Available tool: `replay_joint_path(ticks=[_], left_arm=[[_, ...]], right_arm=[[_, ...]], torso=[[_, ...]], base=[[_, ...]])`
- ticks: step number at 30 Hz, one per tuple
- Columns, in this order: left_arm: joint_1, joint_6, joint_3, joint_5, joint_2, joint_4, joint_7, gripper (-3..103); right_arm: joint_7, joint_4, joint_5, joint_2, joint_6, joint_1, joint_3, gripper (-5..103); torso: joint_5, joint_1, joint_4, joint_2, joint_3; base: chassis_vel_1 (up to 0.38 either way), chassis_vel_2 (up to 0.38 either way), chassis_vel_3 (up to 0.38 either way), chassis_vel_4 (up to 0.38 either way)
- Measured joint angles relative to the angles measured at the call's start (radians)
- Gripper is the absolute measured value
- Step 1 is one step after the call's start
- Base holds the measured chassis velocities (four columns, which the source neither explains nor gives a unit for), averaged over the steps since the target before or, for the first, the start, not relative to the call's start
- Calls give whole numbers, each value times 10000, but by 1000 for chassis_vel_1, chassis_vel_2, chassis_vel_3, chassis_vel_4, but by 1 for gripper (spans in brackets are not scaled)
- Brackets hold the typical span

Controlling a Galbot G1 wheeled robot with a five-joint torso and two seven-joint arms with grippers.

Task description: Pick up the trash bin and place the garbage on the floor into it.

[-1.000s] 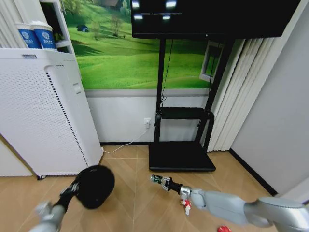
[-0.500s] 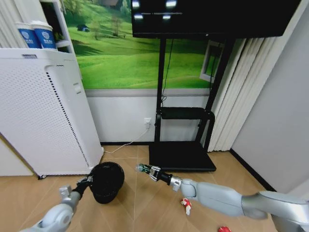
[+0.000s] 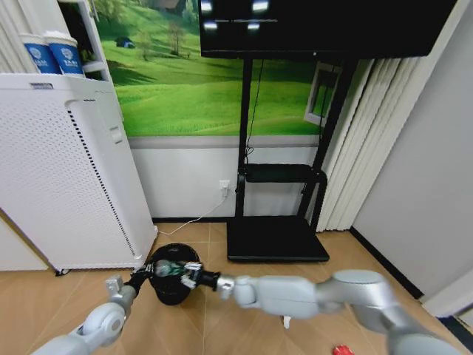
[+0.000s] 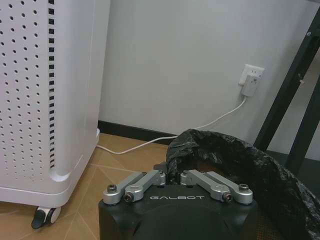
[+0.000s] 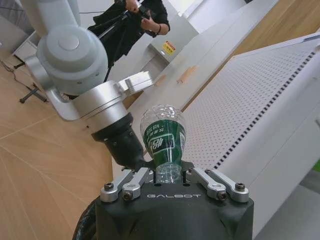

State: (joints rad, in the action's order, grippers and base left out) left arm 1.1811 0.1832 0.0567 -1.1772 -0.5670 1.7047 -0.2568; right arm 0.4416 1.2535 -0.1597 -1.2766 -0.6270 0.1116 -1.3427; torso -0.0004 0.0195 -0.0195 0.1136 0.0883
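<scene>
My left gripper (image 4: 174, 176) pinches the near rim of the trash bin (image 3: 173, 277), which is held above the floor (image 3: 214, 325) just beside the white cabinet (image 3: 66, 170). My right gripper (image 5: 170, 176) clamps the bottle (image 5: 163, 138) over the bin's mouth. Wrapper bits (image 3: 341, 350) lie on open parquet, well apart from the bin.

The head camera looks down from high up; both wrist cameras sit close, all sharing the trash bin (image 3: 172, 272).

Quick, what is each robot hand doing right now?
Left gripper: shut on the trash bin rim.
Right gripper: shut on the plastic bottle.
</scene>
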Motion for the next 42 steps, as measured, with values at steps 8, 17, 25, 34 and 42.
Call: replay_joint_path(ticks=[8, 17, 25, 34, 42], left_arm=[[399, 34, 267, 77, 0, 198, 171, 7], [1090, 194, 651, 402, -122, 556, 543, 7], [1371, 267, 978, 455, -134, 644, 569, 7], [2420, 536, 1934, 715, -194, 661, 827, 7], [2396, 573, 1846, 913, -278, 725, 859, 7]], right_arm=[[103, -914, -392, -987, 97, -126, -553, 23], [533, -1605, -1101, -1442, 434, -232, -987, 47], [794, -1105, -1223, -948, 503, -329, -916, 75], [759, -143, -1608, 1354, 371, -215, 665, 100], [391, -311, -2783, 4302, 361, 2400, 2317, 100]], torso=[[0, 0, -5, 0, -1], [1, -1, -6, 1, -2], [4, 0, -6, 1, -1], [7, 0, -2, 2, -1], [8, 0, -12, 2, -1]], base=[[0, 0, 0, 0], [0, 0, 0, 0], [0, 0, 0, 0], [0, 0, 0, 0], [0, 0, 0, 0]])
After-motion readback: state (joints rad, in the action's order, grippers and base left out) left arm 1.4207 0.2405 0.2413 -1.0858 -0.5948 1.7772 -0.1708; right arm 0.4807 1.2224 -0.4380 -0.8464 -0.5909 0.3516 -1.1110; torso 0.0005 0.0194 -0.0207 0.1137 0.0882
